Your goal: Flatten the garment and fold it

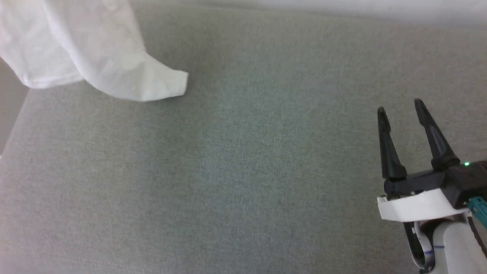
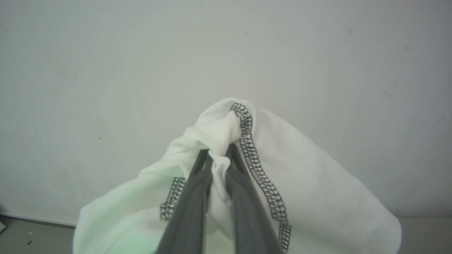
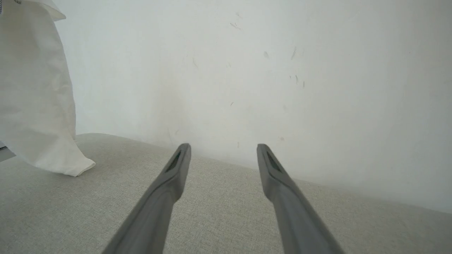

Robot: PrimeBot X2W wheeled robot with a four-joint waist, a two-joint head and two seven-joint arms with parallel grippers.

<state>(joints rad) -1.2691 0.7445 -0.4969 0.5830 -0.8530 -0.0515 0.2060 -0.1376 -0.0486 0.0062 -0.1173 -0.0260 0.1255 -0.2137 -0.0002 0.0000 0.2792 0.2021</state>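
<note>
White thin garment (image 1: 95,49) hangs bunched (dark zigzag seam stitching at gathered top); its lower end hangs above the grey surface (image 1: 243,171), far left.

White garment (image 2: 317,183) with dark grey zigzag stitching (image 2: 259,169) on the seams, speckly grey-green woven surface (image 1: 243,171), off-white scuffed wall (image 3: 247,70), right claw (image 1: 400,106) is black with a white cuff (image 1: 414,207).

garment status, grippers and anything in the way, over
Left gripper shut on the garment at its stitched seam. Right gripper open, empty, off to the side. Garment hangs bunched, not flat. Nothing seen in the way.
</note>
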